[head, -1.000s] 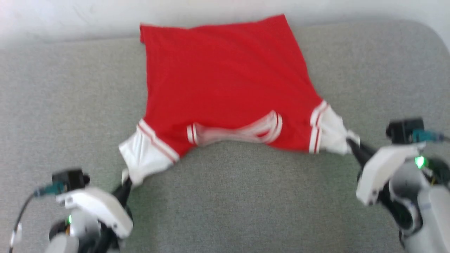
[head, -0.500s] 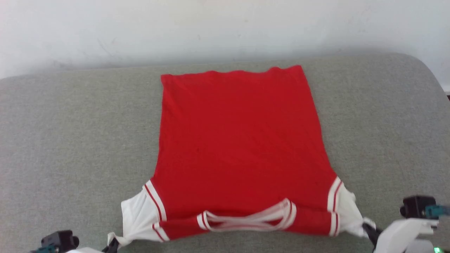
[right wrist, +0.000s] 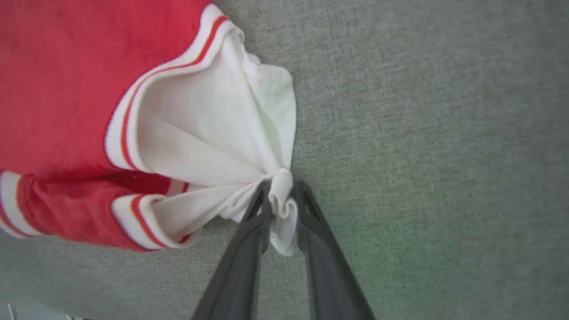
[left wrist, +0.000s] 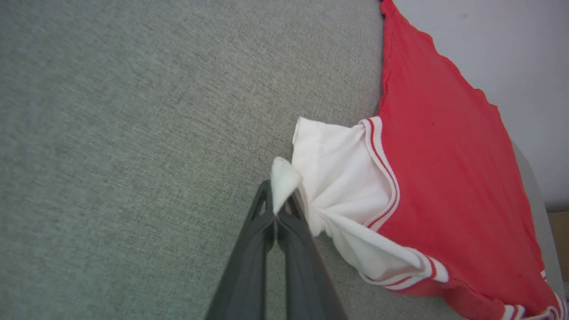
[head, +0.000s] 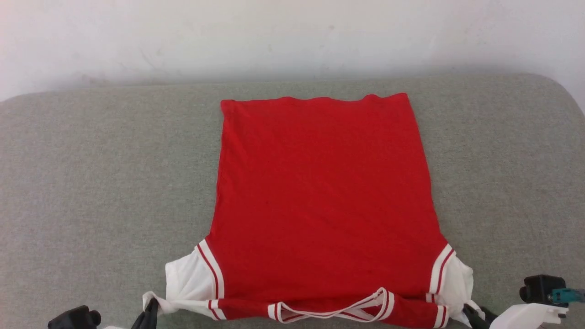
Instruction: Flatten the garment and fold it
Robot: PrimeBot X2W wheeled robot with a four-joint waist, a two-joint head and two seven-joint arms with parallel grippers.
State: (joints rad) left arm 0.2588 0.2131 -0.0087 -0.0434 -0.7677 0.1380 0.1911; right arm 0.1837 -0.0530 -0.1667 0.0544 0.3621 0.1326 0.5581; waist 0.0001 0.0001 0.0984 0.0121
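Jersey lying flat on the cushion, me on the move at both sleeve tips

Head view: the thin red sports jersey [head: 320,196] with white red-striped sleeves is lying spread flat on the grey fabric cushion [head: 91,183], its far edge pointing toward the white wall [head: 274,36] and its striped collar [head: 329,311] at the near edge, with my left gripper [head: 148,316] and right gripper [head: 475,316] poking in at the sleeve ends. Left wrist view: my left gripper [left wrist: 276,209] is pinching the tip of the white left sleeve [left wrist: 338,173], fingers closed together on it. Right wrist view: my right gripper [right wrist: 281,189] has its fingers a bit apart and the bunched end of the white right sleeve [right wrist: 200,129] between them. Honestly can't tell if it's actually gripping.
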